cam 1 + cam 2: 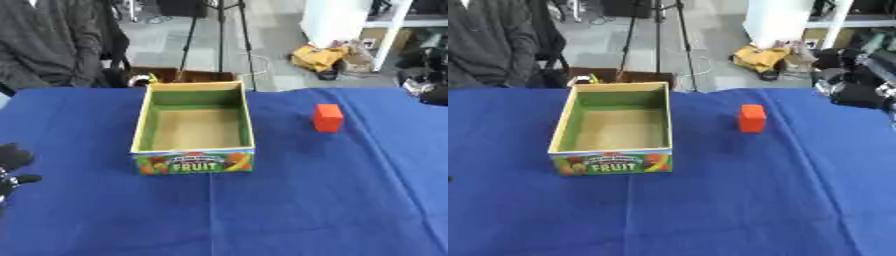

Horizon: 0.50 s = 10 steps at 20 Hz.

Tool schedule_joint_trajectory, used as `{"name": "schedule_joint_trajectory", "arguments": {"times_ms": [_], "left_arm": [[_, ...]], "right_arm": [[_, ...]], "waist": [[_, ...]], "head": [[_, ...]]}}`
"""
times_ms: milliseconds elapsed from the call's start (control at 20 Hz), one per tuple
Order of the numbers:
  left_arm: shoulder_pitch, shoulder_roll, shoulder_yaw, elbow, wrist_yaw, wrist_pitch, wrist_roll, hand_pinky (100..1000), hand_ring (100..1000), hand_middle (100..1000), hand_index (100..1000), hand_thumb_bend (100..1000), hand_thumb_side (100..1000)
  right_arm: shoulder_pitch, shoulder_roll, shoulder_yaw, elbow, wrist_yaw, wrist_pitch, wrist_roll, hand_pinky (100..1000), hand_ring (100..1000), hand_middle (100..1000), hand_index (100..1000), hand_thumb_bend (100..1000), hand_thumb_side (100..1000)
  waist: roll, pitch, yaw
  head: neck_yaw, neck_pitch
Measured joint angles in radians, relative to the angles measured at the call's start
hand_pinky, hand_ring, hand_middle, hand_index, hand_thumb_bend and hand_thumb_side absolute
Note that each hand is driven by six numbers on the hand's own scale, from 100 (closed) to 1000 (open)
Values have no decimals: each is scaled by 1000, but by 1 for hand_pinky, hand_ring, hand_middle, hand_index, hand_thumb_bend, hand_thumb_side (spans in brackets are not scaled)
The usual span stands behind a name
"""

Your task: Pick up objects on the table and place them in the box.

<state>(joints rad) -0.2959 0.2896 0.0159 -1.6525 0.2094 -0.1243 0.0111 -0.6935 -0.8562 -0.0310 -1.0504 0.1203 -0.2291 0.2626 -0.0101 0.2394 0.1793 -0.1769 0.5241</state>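
Observation:
An orange-red block (328,117) stands upright on the blue tablecloth, right of the box. The cardboard box (193,163) has a fruit print on its front, green inner walls and a bare brown floor with nothing inside. My left hand (12,167) shows at the lower left edge, low over the cloth, with relaxed fingers and nothing in it, well left of the box. My right hand (852,91) comes in from the upper right, blurred, above the table's far right edge and right of the block, not touching it.
The blue table (289,210) spreads wide in front of the box and block. A person in dark clothes (48,45) sits behind the far left edge. Tripod legs (219,40) and floor clutter lie beyond the table.

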Motion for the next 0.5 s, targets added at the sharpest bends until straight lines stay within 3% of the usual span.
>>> {"name": "schedule_joint_trajectory", "arguments": {"times_ms": [250,500], "left_arm": [[-23,-3,-14,-6,5,0,-23,623,762,678,804,748,810],[-26,-8,-18,-6,10,-3,-33,622,756,676,805,750,811]], "right_arm": [[-34,-3,-7,122,293,-63,-7,830,950,818,856,212,132],[-39,-9,-19,163,412,-98,-15,836,957,819,860,229,161]], "waist": [[-12,23,54],[-12,38,77]], "head": [[-56,-20],[-67,-30]]}}
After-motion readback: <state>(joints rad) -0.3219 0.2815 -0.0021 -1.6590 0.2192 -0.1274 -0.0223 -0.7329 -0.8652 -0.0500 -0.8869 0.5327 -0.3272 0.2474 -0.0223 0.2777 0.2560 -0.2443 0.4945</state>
